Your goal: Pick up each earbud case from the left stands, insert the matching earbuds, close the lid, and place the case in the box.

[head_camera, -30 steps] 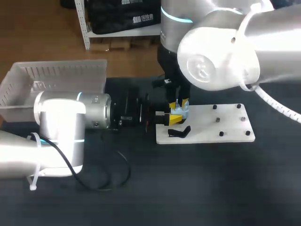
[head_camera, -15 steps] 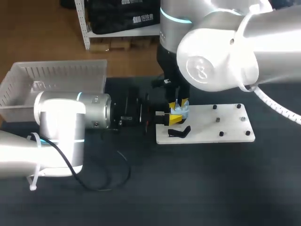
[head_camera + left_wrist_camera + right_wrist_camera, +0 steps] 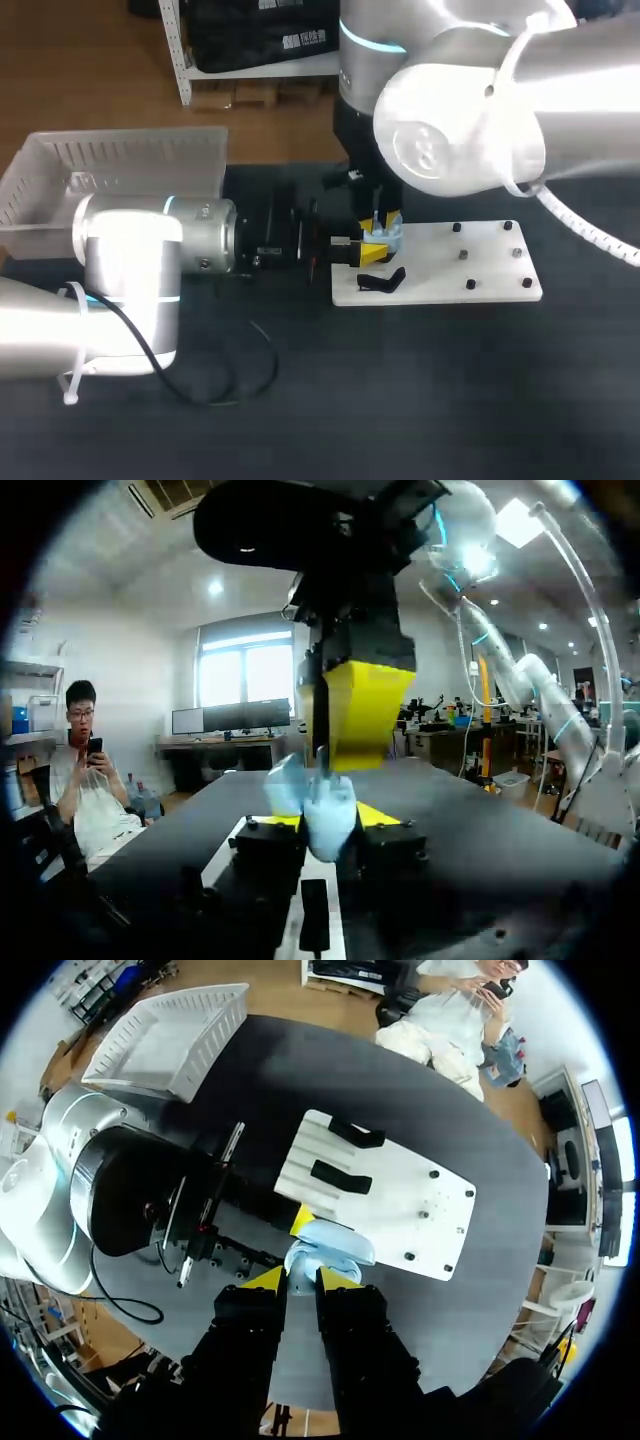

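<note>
Black table (image 3: 450, 400) lies under two big silver arms. The left arm (image 3: 130, 270) lies low across it. The right arm (image 3: 470, 110) hangs down over a white board (image 3: 480, 270). A white box (image 3: 120, 165) sits at the far left. The left gripper (image 3: 368, 252) pinches a pale blue case (image 3: 330, 815), lid open, over the board's left end, near a black stand (image 3: 382, 282). The right gripper (image 3: 383, 220), its fingers pressed close, pinches a thin pale earbud (image 3: 320, 760) just above the case.

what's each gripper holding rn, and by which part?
Left gripper holds the pale blue earbud case, clamped by two opposite sides of its body. Right gripper sits right at the case from above, pinching an earbud; by which part cannot be told.
</note>
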`<act>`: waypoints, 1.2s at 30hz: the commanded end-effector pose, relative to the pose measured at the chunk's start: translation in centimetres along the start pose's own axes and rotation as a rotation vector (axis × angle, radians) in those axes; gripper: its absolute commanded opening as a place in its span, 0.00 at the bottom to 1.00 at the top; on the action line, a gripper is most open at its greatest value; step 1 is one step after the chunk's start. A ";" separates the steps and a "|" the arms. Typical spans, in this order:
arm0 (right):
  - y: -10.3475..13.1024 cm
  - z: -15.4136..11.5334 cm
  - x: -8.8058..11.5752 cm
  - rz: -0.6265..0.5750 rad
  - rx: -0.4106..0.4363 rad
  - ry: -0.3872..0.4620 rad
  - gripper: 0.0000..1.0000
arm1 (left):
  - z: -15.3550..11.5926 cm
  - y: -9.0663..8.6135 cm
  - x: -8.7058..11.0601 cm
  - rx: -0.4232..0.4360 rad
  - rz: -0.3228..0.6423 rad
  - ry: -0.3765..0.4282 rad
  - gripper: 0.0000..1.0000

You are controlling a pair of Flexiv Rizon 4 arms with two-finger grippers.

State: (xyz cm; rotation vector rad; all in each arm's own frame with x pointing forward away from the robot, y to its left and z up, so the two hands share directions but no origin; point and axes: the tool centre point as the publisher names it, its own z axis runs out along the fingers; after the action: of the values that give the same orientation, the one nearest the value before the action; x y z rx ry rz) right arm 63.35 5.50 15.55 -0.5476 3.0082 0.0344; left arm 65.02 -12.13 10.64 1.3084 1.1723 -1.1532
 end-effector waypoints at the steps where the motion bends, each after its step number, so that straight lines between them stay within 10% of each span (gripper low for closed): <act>1: -0.1 0.3 -0.1 0.000 0.004 0.006 0.00 | 0.0 0.1 0.1 0.000 0.002 -0.003 0.00; 19: 0.2 0.8 0.0 -0.022 0.022 0.005 0.00 | 0.0 0.1 0.1 0.000 0.002 -0.003 0.00; 25: 0.3 0.6 0.0 -0.021 0.024 -0.020 0.53 | 0.0 0.1 0.1 0.000 0.002 -0.003 0.00; 36: 0.4 -0.2 0.2 -0.015 0.006 -0.064 0.58 | 0.0 0.1 0.1 0.000 0.002 -0.003 0.00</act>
State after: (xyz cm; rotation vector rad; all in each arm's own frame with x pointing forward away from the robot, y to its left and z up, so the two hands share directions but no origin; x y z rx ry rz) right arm 63.72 6.35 15.51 -0.5645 2.9605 0.0313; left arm 65.06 -12.07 10.61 1.3083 1.1719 -1.1530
